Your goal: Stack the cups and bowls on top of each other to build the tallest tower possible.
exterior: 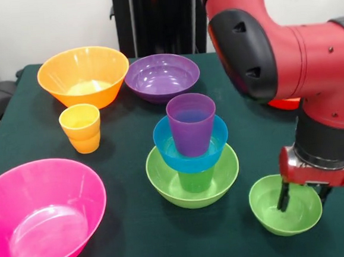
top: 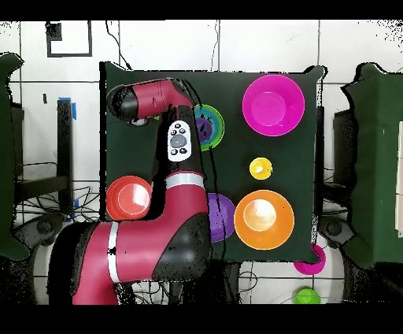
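Observation:
The tower stands mid-table: a lime-green bowl (exterior: 164,179) holds a green cup (exterior: 197,180), with a blue bowl (exterior: 164,142) and a purple cup (exterior: 191,122) on top; it also shows in the overhead view (top: 209,126). A small green bowl (exterior: 274,213) sits on the table to its right. My gripper (exterior: 302,195) is lowered at this bowl's right rim, one finger (exterior: 283,195) inside it, and looks open. A yellow-orange cup (exterior: 81,128) stands alone to the left. In the overhead view the arm hides the gripper and the small green bowl.
A large pink bowl (exterior: 44,213) is front left, an orange bowl (exterior: 84,76) and a purple bowl (exterior: 162,75) at the back. A red-orange bowl (top: 128,197) sits behind the arm. A pink and a green object (top: 305,296) lie off the table.

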### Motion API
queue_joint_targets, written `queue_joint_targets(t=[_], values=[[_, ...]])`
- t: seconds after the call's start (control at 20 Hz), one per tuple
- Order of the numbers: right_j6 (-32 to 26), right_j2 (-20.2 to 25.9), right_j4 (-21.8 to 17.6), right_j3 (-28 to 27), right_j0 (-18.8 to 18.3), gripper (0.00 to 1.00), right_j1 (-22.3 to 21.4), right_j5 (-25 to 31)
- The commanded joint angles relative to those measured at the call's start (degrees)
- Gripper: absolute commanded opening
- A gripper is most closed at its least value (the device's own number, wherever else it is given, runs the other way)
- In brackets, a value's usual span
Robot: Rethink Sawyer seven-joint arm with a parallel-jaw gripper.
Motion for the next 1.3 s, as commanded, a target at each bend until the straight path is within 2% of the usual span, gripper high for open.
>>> queue_joint_targets(t=[0.05, 0.45, 0.5, 0.75, 0.9, 1.1, 1.3], values=[[12.38, -0.52, 0.92, -1.96, 3.17, 1.00, 1.34, 0.07], [13.62, -3.20, 2.91, -0.08, 4.75, 1.00, 0.03, 1.00], [13.76, -3.55, 3.06, 0.03, 4.91, 0.00, 0.00, 1.04], [12.05, -3.69, 3.97, 0.95, 4.75, 0.00, -0.51, 0.29], [10.76, -3.86, 4.62, 3.37, 4.55, 0.00, -2.13, -1.72], [6.68, -2.88, 5.65, 10.53, 3.45, 0.00, -8.02, -2.62], [5.65, -5.53, 4.98, 14.63, 4.46, 0.00, -12.93, -0.16]])
